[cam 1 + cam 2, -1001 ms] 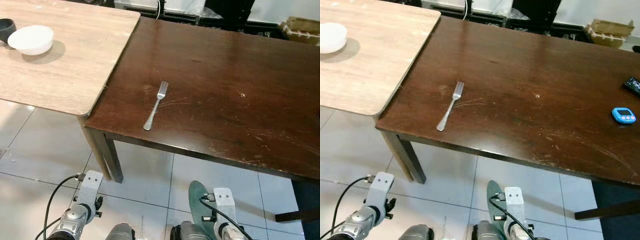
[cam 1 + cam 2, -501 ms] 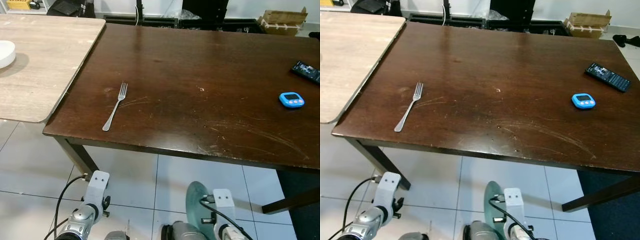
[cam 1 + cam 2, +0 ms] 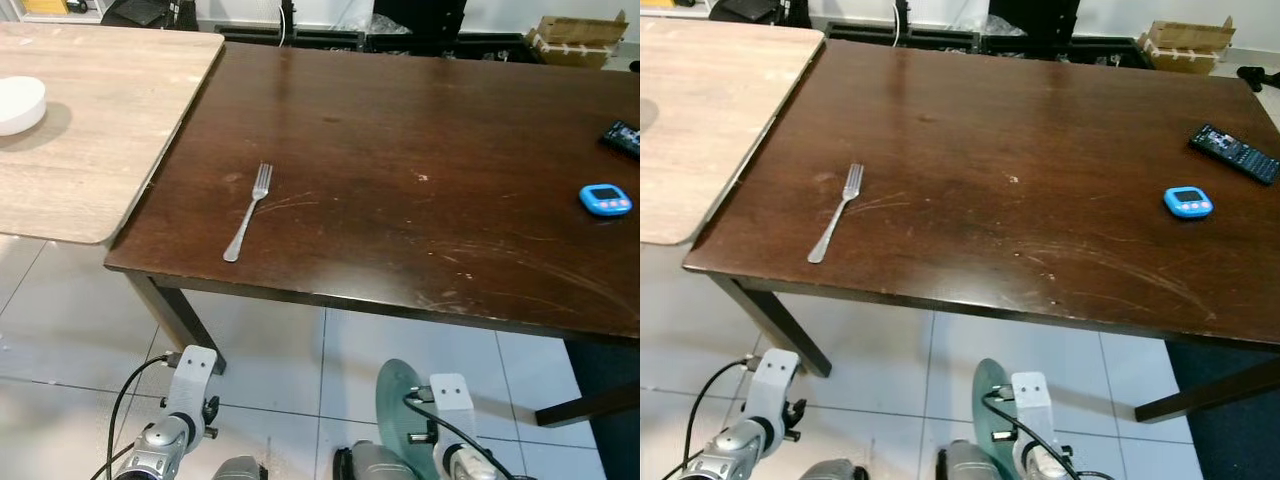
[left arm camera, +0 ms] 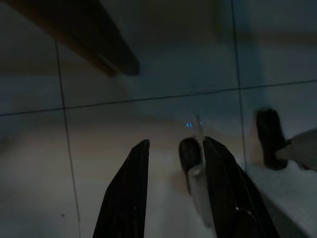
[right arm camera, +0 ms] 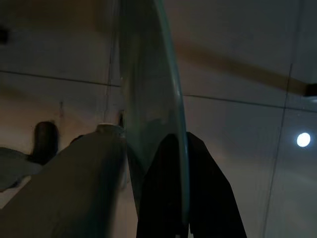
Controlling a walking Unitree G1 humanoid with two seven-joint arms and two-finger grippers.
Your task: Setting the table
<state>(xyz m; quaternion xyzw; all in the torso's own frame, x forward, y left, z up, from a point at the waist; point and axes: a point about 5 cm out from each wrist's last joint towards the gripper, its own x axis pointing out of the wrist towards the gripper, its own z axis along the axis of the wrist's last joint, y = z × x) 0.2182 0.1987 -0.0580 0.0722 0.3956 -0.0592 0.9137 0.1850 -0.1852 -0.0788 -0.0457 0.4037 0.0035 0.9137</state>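
The view has swung back a little toward the left since half a second ago, and the white bowl [image 3: 20, 103] is in sight again on the light wooden table [image 3: 110, 130]; nothing on the tables has shifted. The fork [image 3: 248, 211] lies on the dark wooden table [image 3: 420, 130] near its front-left corner, tines pointing to the far edge, handle close to the front edge. Near the right edge sit a blue timer [image 3: 605, 200] and, just beyond it, a black remote [image 3: 1236, 153]. Down low over the tiled floor [image 3: 70, 330], the right gripper [image 5: 184, 163] is clamped on a green glass plate [image 3: 398, 420], held on edge. The left gripper [image 4: 173, 163] hangs with fingers apart, holding nothing.
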